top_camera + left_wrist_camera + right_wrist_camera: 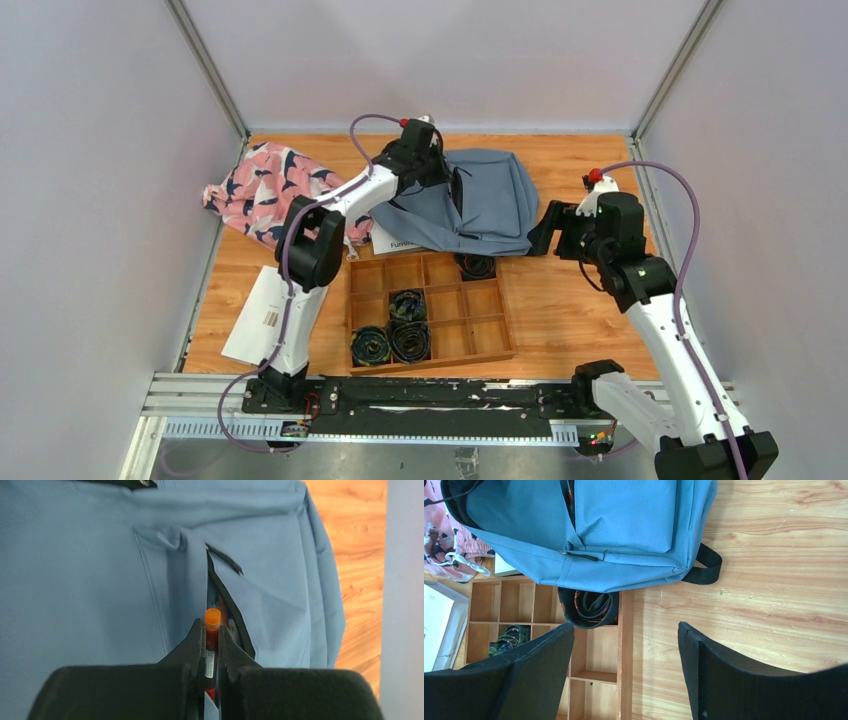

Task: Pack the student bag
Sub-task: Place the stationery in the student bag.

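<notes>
Orange-capped and red in the barrel, a pen (pixel 212 619) sits clamped between the fingers of the left hand (pixel 212 636), its cap pointing forward, away from the wrist. Just ahead of the cap is the dark-edged slit of a pocket (pixel 226 596) on the face of the bag (pixel 85 580). The slit gapes a little, and something thin shows inside, too dim to name. The bag lies flat at the far middle of the bench (pixel 764 580), its near edge lapping over the far edge of the wooden tray (pixel 626 660), with a pink cloth (pixel 262 185) off to its left.

The right hand (pixel 625 630) hangs with its fingers wide apart and nothing between them, over the bench just beside the bag's near right corner. Close by, a dark roll (pixel 589 607) sits in a far compartment of the tray, half tucked under the bag. Three more rolls (pixel 392 340) lie in compartments toward the near left.

I judge the step in hand to be slipping the pen into the pocket, with the tray's contents not yet packed. The next move calls for a straight push along the pen's own line, so the cap enters the slit without catching the zipper trim or pressing the soft fabric shut. The fingers should part only once most of the barrel is inside. The free hand looks well placed to pin the bag if it slides.
</notes>
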Available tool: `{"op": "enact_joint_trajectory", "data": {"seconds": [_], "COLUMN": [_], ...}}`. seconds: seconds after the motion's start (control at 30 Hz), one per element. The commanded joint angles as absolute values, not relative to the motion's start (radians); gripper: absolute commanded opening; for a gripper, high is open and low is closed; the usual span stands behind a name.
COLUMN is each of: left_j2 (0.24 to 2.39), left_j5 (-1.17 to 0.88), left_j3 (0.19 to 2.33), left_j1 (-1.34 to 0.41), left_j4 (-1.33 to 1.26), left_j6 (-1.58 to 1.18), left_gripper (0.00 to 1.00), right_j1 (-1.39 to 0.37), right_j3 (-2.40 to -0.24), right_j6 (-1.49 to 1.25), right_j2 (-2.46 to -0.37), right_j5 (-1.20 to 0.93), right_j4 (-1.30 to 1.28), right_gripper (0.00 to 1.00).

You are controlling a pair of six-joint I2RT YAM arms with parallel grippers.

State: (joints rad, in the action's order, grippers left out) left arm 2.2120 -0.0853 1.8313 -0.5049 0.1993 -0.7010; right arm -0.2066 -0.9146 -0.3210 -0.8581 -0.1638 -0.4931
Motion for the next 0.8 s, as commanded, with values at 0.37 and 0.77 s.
{"op": "enact_joint_trajectory", "data": {"seconds": [0.37,0.77], "left_j2": [2.274,2.308], "left_j5": [-0.142,-0.210], "left_j3": [1.992,2.047], "left_j1": [-0.545,-0.549], "left_j4": [0.504,0.565], "left_j6": [-0.664,-0.646], "left_gripper": [0.00,0.32], "right_j1": [-0.193,-0.193], "right_j3": [-0.897,-0.885], "right_j6": [-0.363,-0.373], "right_j2": [-0.849,-0.838], "right_j5": [-0.202,-0.198], "right_j4": [-0.463,-0.477], "right_gripper": [0.78,0.77]}}
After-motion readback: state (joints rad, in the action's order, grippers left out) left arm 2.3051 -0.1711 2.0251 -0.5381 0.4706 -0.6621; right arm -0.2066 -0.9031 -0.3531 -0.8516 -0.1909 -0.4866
